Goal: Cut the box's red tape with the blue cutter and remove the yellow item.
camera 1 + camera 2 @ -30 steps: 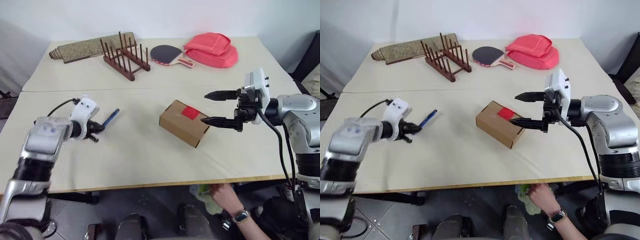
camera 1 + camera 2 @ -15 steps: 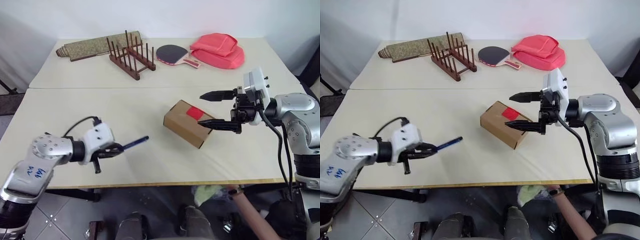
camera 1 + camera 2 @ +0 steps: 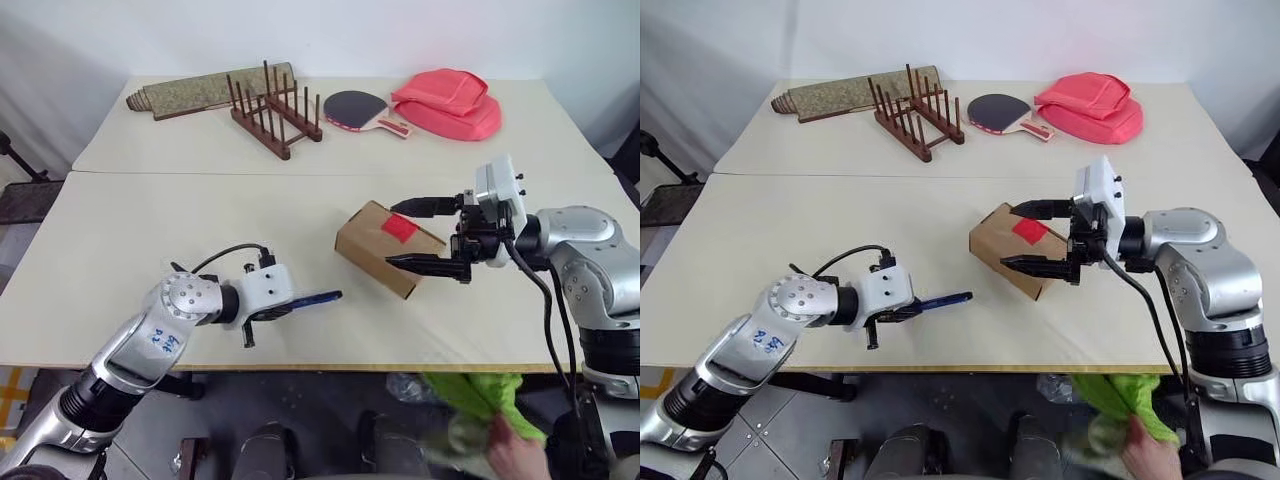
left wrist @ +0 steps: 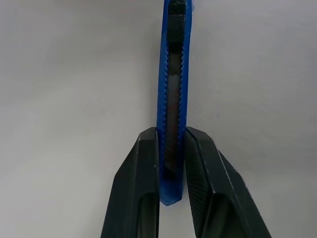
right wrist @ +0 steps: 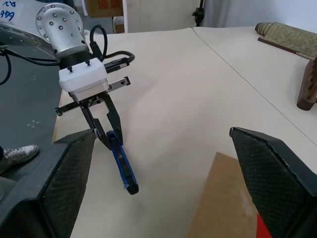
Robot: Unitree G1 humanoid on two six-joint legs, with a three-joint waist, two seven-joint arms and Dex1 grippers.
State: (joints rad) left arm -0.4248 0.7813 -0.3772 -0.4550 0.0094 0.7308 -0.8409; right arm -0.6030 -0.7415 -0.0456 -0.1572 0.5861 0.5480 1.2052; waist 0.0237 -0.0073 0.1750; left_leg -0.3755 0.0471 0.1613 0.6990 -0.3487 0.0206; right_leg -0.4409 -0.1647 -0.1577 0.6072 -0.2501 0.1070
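Swinging in from the left, the left gripper (image 3: 285, 307), clamped on the blue cutter (image 3: 312, 299), nears the box (image 3: 385, 246), red tape (image 3: 399, 228) uncut; the wide-open right gripper (image 3: 418, 236) straddles its right end. Next: cutter down on the table.

The box (image 3: 388, 246) is matt brown cardboard bearing a smooth red tape (image 3: 399, 228) patch, the blue cutter (image 4: 172, 99) is glossy ribbed plastic, the fingers (image 4: 136, 193) are black textured plastic, and the table (image 3: 150, 230) is matt beige.
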